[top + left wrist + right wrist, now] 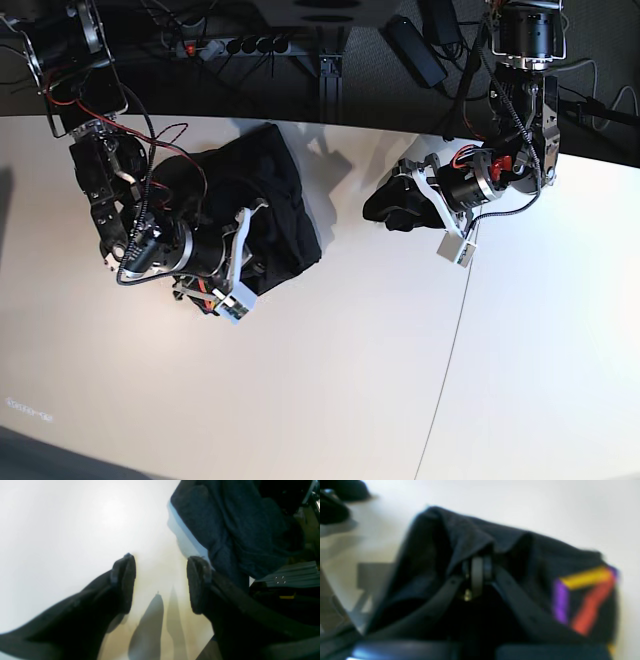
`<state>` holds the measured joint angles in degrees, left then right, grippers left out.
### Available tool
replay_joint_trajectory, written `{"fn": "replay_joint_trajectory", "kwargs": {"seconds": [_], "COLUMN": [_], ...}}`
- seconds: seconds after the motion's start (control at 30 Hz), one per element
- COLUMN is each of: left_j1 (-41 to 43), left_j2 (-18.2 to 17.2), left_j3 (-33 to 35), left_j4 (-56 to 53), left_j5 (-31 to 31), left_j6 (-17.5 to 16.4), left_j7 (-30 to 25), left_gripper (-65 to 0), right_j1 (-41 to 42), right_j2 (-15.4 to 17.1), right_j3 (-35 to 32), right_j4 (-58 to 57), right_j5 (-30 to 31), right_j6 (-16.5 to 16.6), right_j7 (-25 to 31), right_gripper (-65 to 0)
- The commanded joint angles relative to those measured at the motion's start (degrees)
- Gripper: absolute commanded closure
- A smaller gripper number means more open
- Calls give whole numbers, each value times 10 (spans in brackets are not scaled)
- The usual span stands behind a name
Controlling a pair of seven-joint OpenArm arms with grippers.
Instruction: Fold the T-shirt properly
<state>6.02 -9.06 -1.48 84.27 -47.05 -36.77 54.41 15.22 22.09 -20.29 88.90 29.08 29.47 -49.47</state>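
The black T-shirt (270, 195) lies bunched in a heap on the white table, left of centre near the back edge. Up close, the T-shirt (520, 555) shows folds and a yellow, purple and red line graphic (587, 595). My right gripper (477, 575) is shut on a raised fold of the fabric. In the base view my right gripper (258, 248) is dug into the heap's near side. My left gripper (161, 580) is open and holds nothing, hovering over bare table with the T-shirt (237, 530) just beyond its right finger. In the base view my left gripper (385, 212) hangs a short way right of the heap.
The white table (330, 380) has a thin seam (455, 300) running down its right part. Behind its back edge lie a power strip (235, 45) and cables. Red and black wires trail from the arm on the left.
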Motion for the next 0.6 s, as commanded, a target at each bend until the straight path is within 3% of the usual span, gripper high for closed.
{"fn": "replay_joint_trajectory", "kwargs": {"seconds": [0.0, 0.23, 0.37, 0.57], "left_j1": [-3, -3, -3, -3], "left_j2": [-3, -3, -10, -16], "left_j3": [-1, -1, -1, -1], "left_j4": [5, 5, 5, 5], "left_j5": [6, 5, 5, 5], "left_j6": [7, 7, 7, 7], "left_j7": [7, 7, 7, 7], "left_gripper": [-356, -356, -356, -356], "right_j1": [13, 13, 14, 27], "right_j2": [-5, -77, -81, -81], "right_j3": [-1, -17, -17, 9], "right_j4": [9, 9, 19, 31], "right_j5": [9, 9, 50, 52], "right_j6": [38, 38, 38, 38], "right_j7": [13, 10, 10, 11], "right_gripper": [0, 0, 0, 0]}}
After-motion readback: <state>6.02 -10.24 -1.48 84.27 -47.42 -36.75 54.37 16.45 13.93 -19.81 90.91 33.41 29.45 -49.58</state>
